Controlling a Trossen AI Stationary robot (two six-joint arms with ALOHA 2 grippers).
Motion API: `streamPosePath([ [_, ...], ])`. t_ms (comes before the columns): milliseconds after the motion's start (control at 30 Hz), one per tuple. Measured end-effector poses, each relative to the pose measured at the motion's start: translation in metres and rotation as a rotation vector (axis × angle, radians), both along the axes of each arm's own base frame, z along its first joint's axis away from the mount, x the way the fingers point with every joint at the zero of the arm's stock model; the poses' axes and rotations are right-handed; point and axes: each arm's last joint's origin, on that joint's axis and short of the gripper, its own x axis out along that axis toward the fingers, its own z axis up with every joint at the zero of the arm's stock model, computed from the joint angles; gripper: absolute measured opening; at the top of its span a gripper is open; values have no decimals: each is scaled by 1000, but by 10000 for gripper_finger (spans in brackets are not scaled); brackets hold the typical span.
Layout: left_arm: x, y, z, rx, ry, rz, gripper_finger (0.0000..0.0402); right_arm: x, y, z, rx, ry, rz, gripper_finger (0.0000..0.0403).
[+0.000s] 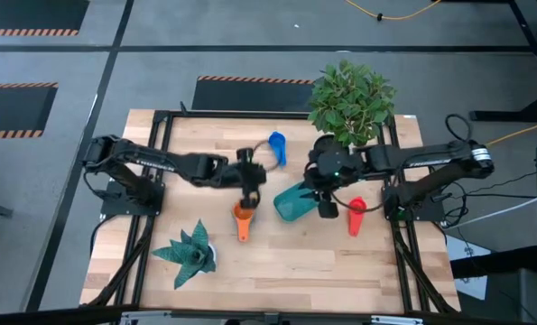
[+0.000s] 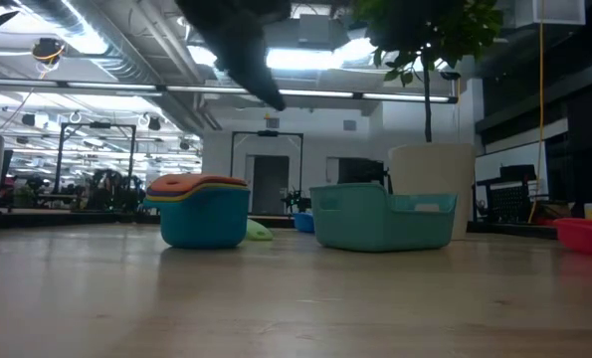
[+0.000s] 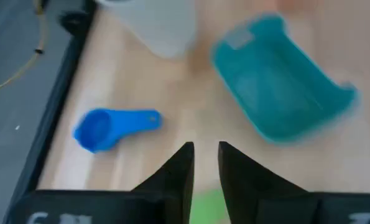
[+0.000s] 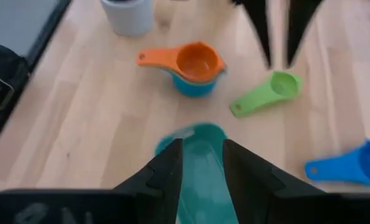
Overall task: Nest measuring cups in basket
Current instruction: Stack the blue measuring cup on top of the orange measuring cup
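Best to lift straight up and clear of the green cup [image 4: 268,93] without nudging it, then come back for a square pinch on its handle and seat it in the stack [image 4: 194,68] just beside. Left end effector [image 3: 204,155]: fingers a narrow gap apart, holding nothing, hanging directly over the green cup lying on the worktop. Right end effector [image 4: 202,155]: part open, hovering above the basket [image 1: 291,203], holding nothing. Blue cup [image 3: 110,126] ahead of the left one, red cup [image 1: 356,217] just beside the right.
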Motion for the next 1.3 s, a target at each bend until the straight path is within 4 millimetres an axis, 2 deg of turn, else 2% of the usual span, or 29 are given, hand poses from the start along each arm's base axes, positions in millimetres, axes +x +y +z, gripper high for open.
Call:
streamPosePath([
  [267, 5, 75, 15, -63, -235, 224, 130, -31, -3, 12, -28, 60, -18, 118],
  [433, 7, 122, 10, -137, -359, 363, 152, -44, -5, 19, -62, 53, -15, 118],
  [600, 9, 161, -13, -145, -379, 474, 153, -50, -6, 25, -89, 24, 12, 118],
  [800, 17, 203, -45, -304, -371, 558, 154, -51, -6, 26, -112, 18, 37, 118],
  [1000, 30, 225, -70, -472, -317, 579, 152, -52, -6, 25, -112, 26, 40, 118],
  [1300, 30, 229, -92, -589, -185, 659, 151, -53, -6, 23, -113, 51, 42, 118],
])
